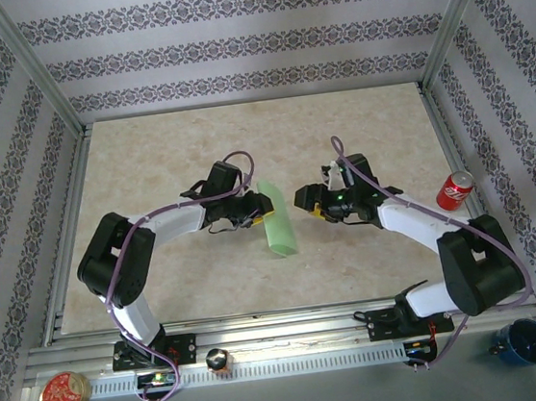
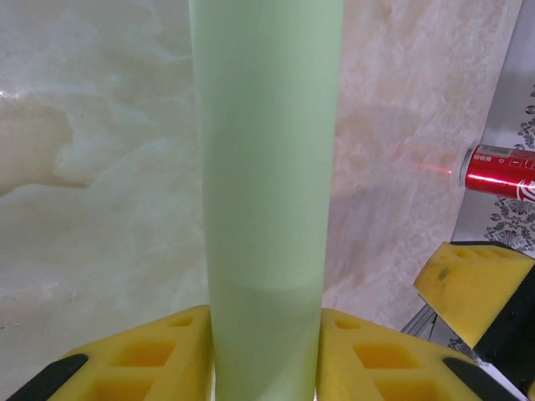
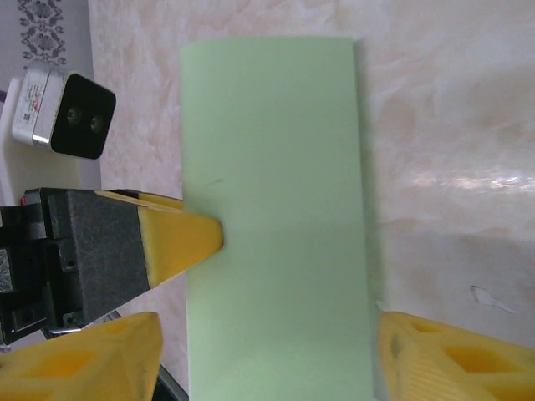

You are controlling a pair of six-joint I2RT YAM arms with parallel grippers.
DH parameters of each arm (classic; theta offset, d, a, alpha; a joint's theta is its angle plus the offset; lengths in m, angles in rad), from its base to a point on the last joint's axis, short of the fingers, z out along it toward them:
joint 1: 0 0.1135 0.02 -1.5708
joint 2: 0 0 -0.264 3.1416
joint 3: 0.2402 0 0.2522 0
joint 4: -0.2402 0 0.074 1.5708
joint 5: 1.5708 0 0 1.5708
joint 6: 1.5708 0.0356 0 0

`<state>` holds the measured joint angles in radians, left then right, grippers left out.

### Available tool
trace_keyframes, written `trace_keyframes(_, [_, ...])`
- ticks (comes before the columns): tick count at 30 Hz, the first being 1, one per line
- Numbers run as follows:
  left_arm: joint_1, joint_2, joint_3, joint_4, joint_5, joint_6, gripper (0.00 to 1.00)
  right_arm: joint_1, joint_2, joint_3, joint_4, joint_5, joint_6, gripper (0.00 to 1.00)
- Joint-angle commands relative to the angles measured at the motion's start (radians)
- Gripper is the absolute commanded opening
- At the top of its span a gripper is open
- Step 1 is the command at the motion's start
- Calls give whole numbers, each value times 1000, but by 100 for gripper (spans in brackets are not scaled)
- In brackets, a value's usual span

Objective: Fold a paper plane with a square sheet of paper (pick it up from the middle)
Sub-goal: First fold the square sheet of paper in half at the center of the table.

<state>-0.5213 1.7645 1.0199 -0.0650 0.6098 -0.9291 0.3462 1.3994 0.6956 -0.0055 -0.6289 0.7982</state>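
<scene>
Your left gripper is pinched onto the folded green paper over mid-table, likely holding it out so your right gripper, jaws apart and facing it, can grip.

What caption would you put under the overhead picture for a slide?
Left gripper pinches the folded pale-green paper; open right gripper hovers beside it.
</scene>
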Motion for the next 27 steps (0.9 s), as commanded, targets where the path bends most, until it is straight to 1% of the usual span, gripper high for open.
trace_keyframes(1, [8, 20, -21, 13, -17, 35, 35, 27, 46, 44, 47, -32, 9, 62])
trace_keyframes(4, [8, 29, -33, -11, -43, 59, 35, 50, 90, 55, 56, -32, 13, 54])
trace_keyframes(11, [7, 38, -42, -49, -88, 104, 37, 92, 162, 82, 72, -37, 21, 45])
trace_keyframes(17, [6, 51, -30, -94, -112, 132, 42, 109, 216, 97, 66, -14, 29, 44])
trace_keyframes(27, [6, 31, -10, -168, -170, 173, 48, 115, 231, 99, 61, 6, 32, 44])
